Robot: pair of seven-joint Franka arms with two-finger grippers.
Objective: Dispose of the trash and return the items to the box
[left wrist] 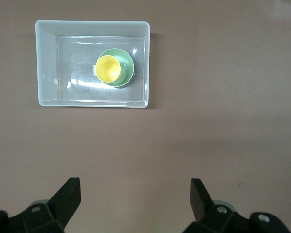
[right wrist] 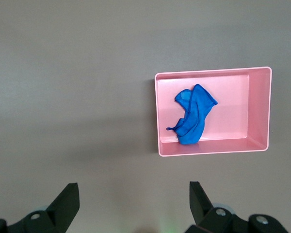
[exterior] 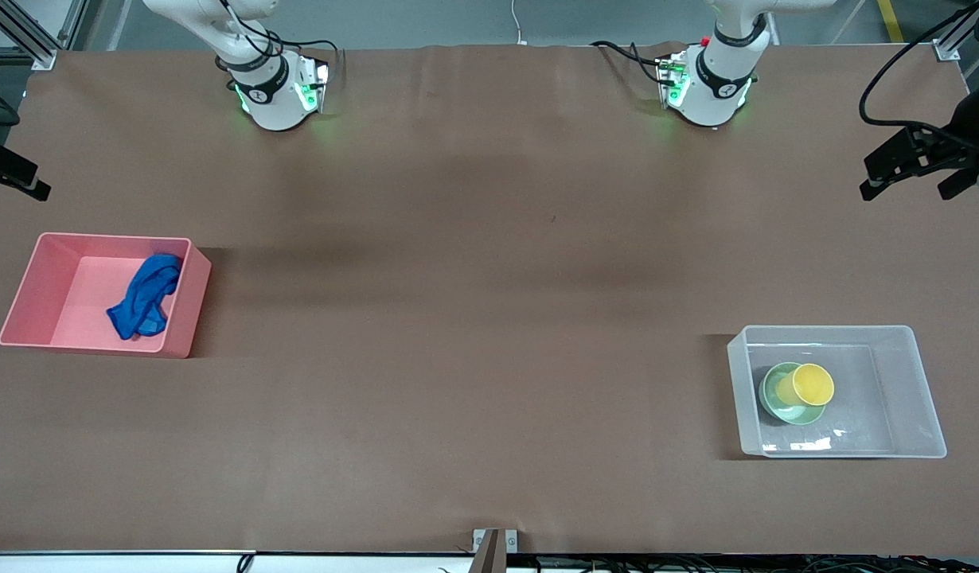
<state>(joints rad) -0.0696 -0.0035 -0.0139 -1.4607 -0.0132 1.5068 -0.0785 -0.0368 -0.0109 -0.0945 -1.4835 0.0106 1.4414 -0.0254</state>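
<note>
The blue cloth (exterior: 146,296) lies crumpled in the pink bin (exterior: 40,274) at the right arm's end of the table; both show in the right wrist view, cloth (right wrist: 193,115) and bin (right wrist: 213,72). The yellow cup (exterior: 812,384) rests tilted in the mint-green bowl (exterior: 776,402) inside the clear box (exterior: 895,382) at the left arm's end. The left wrist view shows the cup (left wrist: 108,68), bowl (left wrist: 127,73) and box (left wrist: 46,63). My left gripper (left wrist: 135,187) is open and empty, high over bare table. My right gripper (right wrist: 134,190) is open and empty, high over bare table. Both hands show in the front view.
The brown table cover (exterior: 473,318) spreads between the two bins. Both arm bases (exterior: 278,91) (exterior: 708,87) stand along the table's edge farthest from the front camera. My black grippers stick in at both ends of the table (exterior: 919,159) (exterior: 12,171).
</note>
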